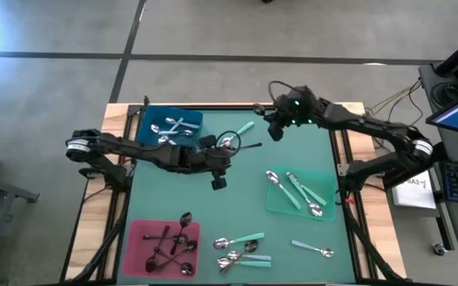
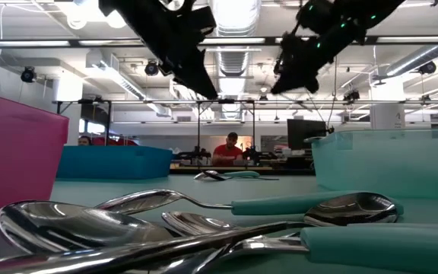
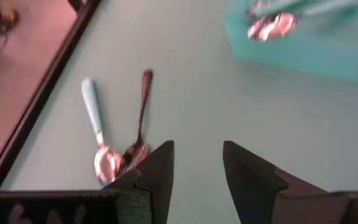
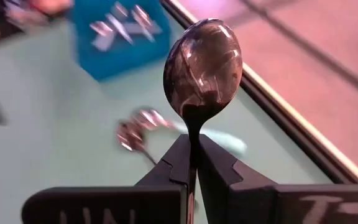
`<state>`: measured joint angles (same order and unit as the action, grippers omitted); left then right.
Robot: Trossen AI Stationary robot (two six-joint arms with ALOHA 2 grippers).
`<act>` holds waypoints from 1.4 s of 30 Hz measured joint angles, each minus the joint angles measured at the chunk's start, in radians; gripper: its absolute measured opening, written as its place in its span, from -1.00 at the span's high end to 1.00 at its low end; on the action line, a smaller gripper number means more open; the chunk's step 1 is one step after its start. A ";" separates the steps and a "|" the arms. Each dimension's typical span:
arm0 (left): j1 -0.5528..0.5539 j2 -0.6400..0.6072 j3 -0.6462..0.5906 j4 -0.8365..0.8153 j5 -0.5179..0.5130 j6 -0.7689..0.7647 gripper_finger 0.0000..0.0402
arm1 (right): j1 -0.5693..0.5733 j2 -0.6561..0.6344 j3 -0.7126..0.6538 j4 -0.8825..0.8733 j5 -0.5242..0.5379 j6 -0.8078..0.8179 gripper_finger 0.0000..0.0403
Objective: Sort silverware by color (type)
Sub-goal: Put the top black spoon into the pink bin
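Lying closest to the low camera, at the near edge of the green mat, a small heap of spoons fills the foreground, one all dark and some with mint-green handles. Beside this heap, to the left, the pink tray keeps several black-handled spoons. One more mint-handled spoon rests alone on the mat on the right side of the heap. Farther back on the right stands the green tray with mint-handled spoons inside it. Above the middle of the mat hangs the left gripper; its arm reaches from the left edge of the table, low and nearly flat, and the fingers stand apart with nothing between them. Just behind it, two spoons lie touching on the mat: one with a mint handle and one dark spoon. At the far left corner sits the blue tray, which contains spoons with pale blue handles. The right gripper is at the far edge, held above the mat; its arm comes from the right side and bends at the elbow. The fingers of this gripper are pressed together on the handle of a dark spoon, whose shiny bowl points away from the wrist. Behind the table, a person in red sits in the room.
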<state>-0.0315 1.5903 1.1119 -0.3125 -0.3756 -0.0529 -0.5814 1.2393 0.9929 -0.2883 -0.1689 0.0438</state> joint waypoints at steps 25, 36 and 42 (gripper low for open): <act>0.050 -0.001 -0.353 1.282 0.071 0.163 0.39 | 0.348 -0.058 -0.380 1.102 -0.048 -0.045 0.96; 0.046 0.023 -0.316 1.282 0.169 0.108 0.39 | 0.379 -0.027 -0.340 1.110 -0.049 -0.125 0.96; 0.045 0.027 -0.304 1.287 0.224 0.089 0.39 | 0.407 -0.007 -0.316 1.109 -0.076 -0.165 0.96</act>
<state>0.0137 1.6169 0.8074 0.9746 -0.1514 0.0358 -0.1748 1.2325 0.6768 0.8210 -0.2450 -0.1213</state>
